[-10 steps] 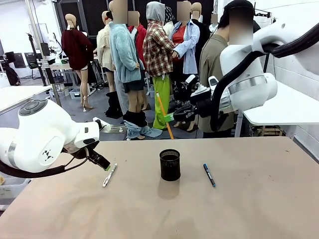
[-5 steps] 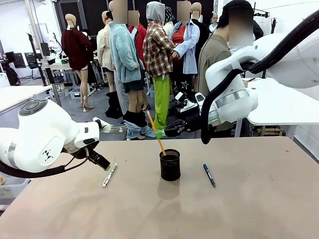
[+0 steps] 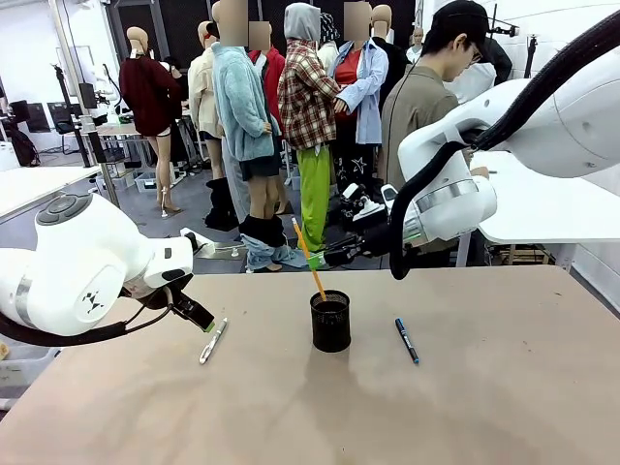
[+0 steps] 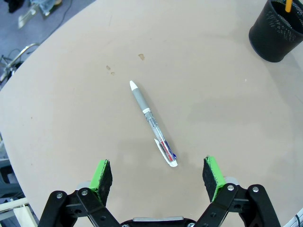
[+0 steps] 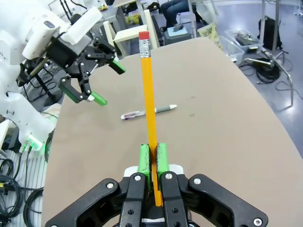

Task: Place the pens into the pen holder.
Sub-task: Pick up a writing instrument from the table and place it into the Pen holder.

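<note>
Now our right gripper, clamped on an orange pencil, should ease it straight down into the cup before letting go; our left gripper hangs wide open over the white pen.

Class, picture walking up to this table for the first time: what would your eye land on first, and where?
The orange pencil stands out, pinched in the shut right gripper and slanting down into the black mesh pen holder at the table's middle. The open left gripper hovers over a white-grey pen lying left of the holder; a dark pen lies on its other side.
</note>
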`<state>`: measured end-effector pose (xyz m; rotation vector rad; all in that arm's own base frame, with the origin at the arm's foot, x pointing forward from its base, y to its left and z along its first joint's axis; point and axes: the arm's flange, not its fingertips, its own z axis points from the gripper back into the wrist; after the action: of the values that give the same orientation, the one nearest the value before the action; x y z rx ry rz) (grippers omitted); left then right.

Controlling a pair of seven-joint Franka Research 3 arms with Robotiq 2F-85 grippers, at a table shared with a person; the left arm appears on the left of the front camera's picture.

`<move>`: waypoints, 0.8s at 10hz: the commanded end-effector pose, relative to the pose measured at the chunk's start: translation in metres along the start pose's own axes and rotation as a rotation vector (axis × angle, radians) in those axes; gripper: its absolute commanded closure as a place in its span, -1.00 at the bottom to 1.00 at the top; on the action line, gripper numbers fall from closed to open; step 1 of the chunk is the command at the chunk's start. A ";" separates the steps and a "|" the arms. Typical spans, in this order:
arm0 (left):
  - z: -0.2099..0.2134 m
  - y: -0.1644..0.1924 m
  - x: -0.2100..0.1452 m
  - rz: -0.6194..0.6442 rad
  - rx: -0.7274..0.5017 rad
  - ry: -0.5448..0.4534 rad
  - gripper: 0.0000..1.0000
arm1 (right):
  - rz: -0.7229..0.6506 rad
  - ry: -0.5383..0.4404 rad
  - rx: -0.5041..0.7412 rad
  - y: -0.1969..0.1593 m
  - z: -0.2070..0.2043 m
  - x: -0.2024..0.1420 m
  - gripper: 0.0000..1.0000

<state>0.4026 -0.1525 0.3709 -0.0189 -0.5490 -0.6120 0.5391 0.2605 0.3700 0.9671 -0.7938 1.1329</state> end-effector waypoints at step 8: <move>0.001 0.001 -0.001 0.004 -0.001 -0.001 -1.00 | -0.085 0.055 0.005 -0.021 -0.005 -0.039 1.00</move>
<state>0.4026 -0.1526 0.3708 -0.0188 -0.5489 -0.6120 0.5541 0.2510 0.3303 0.9728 -0.7222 1.0839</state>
